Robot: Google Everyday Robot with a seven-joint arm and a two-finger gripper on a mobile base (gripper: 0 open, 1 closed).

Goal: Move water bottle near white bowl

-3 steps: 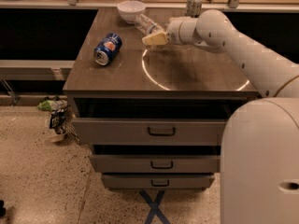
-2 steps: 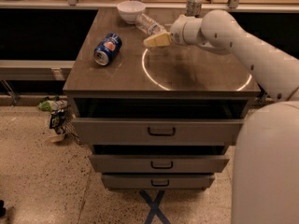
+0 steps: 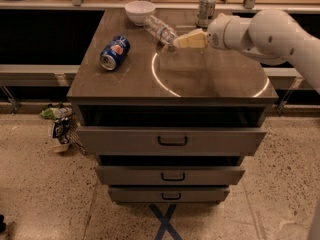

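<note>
- Flat on bench (image 3: 215, 79), just beside white bowl (image 3: 140, 11): water bottle (image 3: 161, 30), long axis slanting from bowl towards tool.
- At bottle's nearer end, to its right: tool (image 3: 177, 43); spread or clamped, cannot tell.

The gripper (image 3: 176, 43) hangs over the cabinet top (image 3: 210, 76), just right of the water bottle (image 3: 160, 30). Whether the 2 touch or stand apart cannot be told. The arm (image 3: 280, 34) behind it runs off the right edge, so its base is out of view. The water bottle's label and the print on the silver can (image 3: 206, 6) are too small to read. The clutter (image 3: 59, 126) on the floor at left is too dim to name. The blue tape cross (image 3: 166, 220) is cut by the bottom edge.
</note>
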